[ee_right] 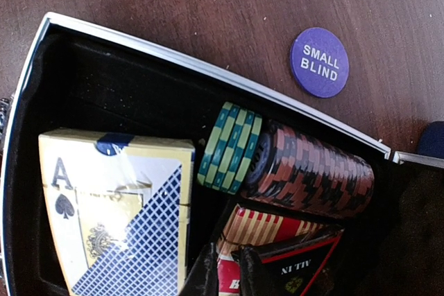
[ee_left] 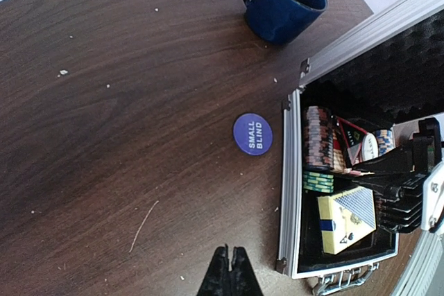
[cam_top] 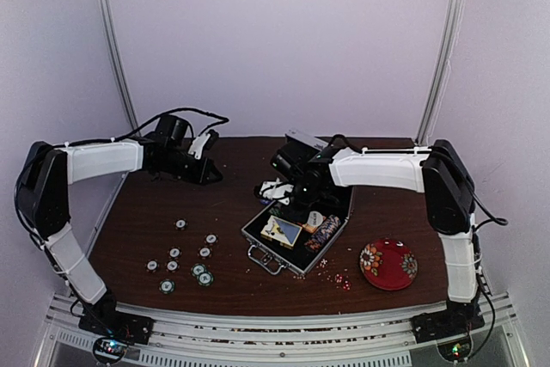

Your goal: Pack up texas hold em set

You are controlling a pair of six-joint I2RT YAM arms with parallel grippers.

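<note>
Inside the silver aluminium briefcase (ee_left: pixel 287 192) lie a blue-and-cream card deck box (cam_top: pixel 281 231) and stacked striped-edge poker chips (ee_right: pixel 312 171); loose chips (cam_top: pixel 204 278) lie left of it, a red floral bowl (cam_top: pixel 388 264) right.

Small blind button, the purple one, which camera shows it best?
The right wrist view: the small blind button is large and its white lettering reads clearly, just outside the briefcase wall. The left wrist view shows the button smaller, lettering sideways. In the top view I cannot make it out.

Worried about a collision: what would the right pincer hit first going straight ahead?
Probably the black ALL IN marker in the briefcase, just past the tips of the right pincer; depth unclear.
</note>
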